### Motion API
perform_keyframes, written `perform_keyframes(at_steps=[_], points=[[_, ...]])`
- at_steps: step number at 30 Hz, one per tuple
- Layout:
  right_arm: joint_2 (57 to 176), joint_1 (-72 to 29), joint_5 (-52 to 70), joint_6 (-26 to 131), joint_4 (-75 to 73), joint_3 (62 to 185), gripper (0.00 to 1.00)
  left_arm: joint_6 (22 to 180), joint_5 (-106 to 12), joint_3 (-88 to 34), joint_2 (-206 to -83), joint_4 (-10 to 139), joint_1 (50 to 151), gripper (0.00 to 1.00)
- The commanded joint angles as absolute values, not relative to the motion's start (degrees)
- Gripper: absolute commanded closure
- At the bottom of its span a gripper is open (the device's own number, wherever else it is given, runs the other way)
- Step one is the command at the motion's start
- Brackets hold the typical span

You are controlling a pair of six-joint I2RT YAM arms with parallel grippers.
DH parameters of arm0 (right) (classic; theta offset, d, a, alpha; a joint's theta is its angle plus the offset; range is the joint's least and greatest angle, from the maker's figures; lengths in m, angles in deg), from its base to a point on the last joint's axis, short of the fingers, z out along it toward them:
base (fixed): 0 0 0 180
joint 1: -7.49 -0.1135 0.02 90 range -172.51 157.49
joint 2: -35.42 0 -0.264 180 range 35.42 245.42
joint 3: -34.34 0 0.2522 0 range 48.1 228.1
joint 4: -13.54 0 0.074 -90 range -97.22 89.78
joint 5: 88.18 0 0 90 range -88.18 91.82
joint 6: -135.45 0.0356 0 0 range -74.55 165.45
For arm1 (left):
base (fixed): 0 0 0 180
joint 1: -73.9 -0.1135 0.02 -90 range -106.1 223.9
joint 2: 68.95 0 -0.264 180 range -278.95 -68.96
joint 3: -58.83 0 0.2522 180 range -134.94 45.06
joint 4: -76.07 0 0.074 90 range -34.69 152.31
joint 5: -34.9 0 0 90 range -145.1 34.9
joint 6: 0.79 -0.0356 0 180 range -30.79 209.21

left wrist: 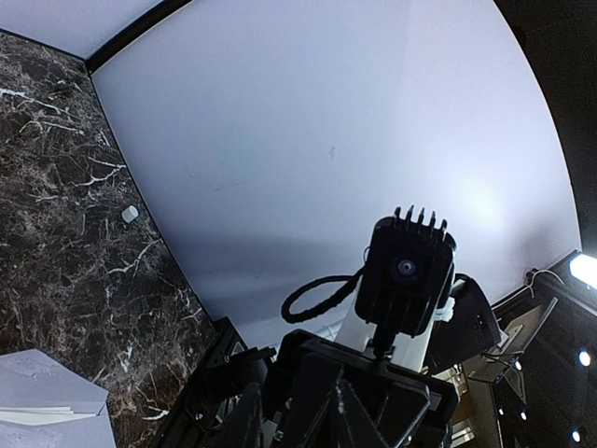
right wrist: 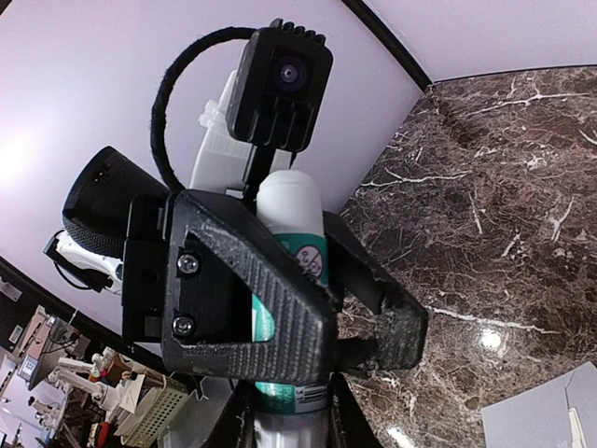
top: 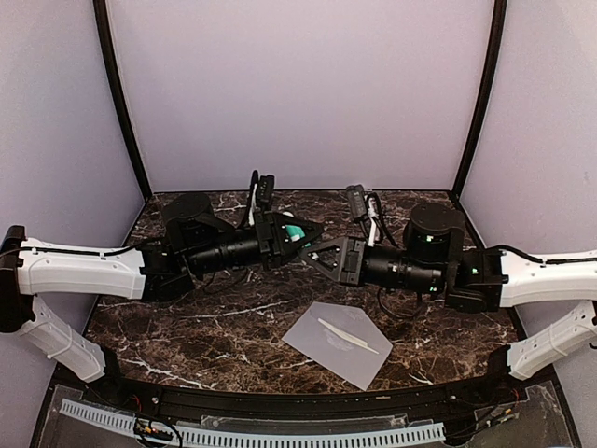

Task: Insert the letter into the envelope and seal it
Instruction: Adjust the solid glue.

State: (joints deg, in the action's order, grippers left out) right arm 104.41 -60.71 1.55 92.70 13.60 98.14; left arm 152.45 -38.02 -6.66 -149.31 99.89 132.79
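Note:
A glue stick [top: 294,231] with a white end and teal label is held above the table's middle, where both grippers meet. My left gripper [top: 303,233] is shut on its body; its black fingers [right wrist: 261,308] cover the stick [right wrist: 291,210] in the right wrist view. My right gripper [top: 315,254] closes on the stick's near end, between its own fingers [right wrist: 287,415]. The grey envelope [top: 322,347] lies flat near the front edge. The letter [top: 347,336], folded to a narrow pale strip, lies on it. Both also show in the left wrist view, the envelope [left wrist: 47,378] and the letter [left wrist: 37,415].
The dark marble table [top: 215,317] is walled by pale panels at the back and sides. A small white piece [left wrist: 130,214] lies at the foot of the right wall. The right arm's camera [left wrist: 408,271] faces the left wrist camera closely.

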Motion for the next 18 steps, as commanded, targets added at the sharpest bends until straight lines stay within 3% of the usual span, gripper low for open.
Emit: perform_keyframes(at_steps=[1,10,18], points=[[105.7,-60.4,-0.1,94.3,17.3,98.5,0.95,151.7,-36.6,-8.2,-148.7,101.9,133.9,0.81],[105.4,-60.6,-0.1,94.3,16.2,98.1,0.87,151.9,-37.3,-7.1,-148.0,100.9,133.9,1.0],[103.9,-60.6,0.9,93.6,15.9,96.9,0.69,151.5,-39.2,-6.1,-146.4,99.2,133.9,1.0]])
